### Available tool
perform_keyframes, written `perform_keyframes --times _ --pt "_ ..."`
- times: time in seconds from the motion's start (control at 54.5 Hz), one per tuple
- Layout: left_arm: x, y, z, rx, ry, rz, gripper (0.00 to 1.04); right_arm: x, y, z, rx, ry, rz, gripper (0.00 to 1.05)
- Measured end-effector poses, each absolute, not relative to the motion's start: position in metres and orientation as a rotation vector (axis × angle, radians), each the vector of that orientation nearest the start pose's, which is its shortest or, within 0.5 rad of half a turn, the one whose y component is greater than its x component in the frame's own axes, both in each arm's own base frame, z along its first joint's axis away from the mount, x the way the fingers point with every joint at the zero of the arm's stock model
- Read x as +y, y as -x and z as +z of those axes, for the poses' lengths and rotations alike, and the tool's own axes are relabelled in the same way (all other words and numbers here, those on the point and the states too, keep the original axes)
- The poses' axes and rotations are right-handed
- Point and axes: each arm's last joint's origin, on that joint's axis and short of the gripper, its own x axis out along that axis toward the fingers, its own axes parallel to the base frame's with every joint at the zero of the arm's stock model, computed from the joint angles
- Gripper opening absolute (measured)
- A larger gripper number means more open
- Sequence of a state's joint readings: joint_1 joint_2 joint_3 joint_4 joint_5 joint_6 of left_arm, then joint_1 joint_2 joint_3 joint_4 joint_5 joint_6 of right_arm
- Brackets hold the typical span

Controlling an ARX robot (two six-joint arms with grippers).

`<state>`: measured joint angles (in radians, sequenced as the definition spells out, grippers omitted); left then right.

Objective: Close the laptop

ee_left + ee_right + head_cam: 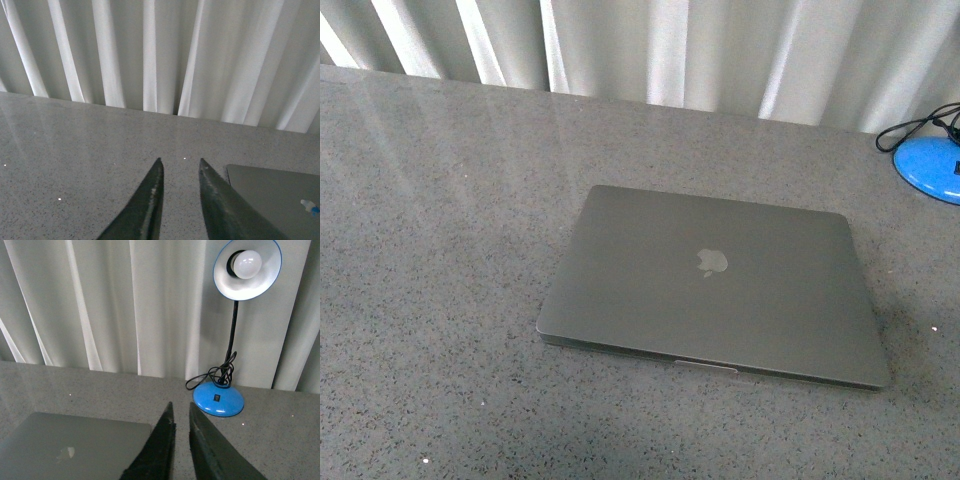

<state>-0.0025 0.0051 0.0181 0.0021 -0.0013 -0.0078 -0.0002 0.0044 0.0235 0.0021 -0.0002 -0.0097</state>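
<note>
Grey speckled worktop (440, 250): laptop (715, 285) lid down, apple logo (712, 262) up; left gripper (180, 167) and right gripper (180, 410) slightly apart, holding nothing.

Grey speckled table (440, 250), closed laptop (715, 285) lying flat, blue desk lamp (219, 399) at far edge

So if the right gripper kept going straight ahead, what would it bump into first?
Probably the lamp: its blue base sits just ahead of the right gripper, slightly to one side. Depth is unclear, so it might slip past and reach the curtain.
</note>
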Motion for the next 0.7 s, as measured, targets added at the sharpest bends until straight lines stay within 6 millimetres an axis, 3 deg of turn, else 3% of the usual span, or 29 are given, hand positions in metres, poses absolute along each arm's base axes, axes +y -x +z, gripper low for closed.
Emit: perform_keyframes --times 0.44,0.477,0.697 --pt "-0.0002 -0.0968 0.1696 -0.017 0.007 -0.002 0.99 0.0 -0.0965 0.1714 -0.021 0.01 0.0 0.91" --pt "-0.0002 -0.0968 0.1696 -0.016 0.006 -0.002 0.99 0.0 -0.0965 0.1714 -0.021 0.009 0.0 0.96" --pt "-0.0002 -0.0968 0.1696 -0.016 0.006 -0.002 0.98 0.0 -0.0965 0.1714 -0.021 0.006 0.0 0.95"
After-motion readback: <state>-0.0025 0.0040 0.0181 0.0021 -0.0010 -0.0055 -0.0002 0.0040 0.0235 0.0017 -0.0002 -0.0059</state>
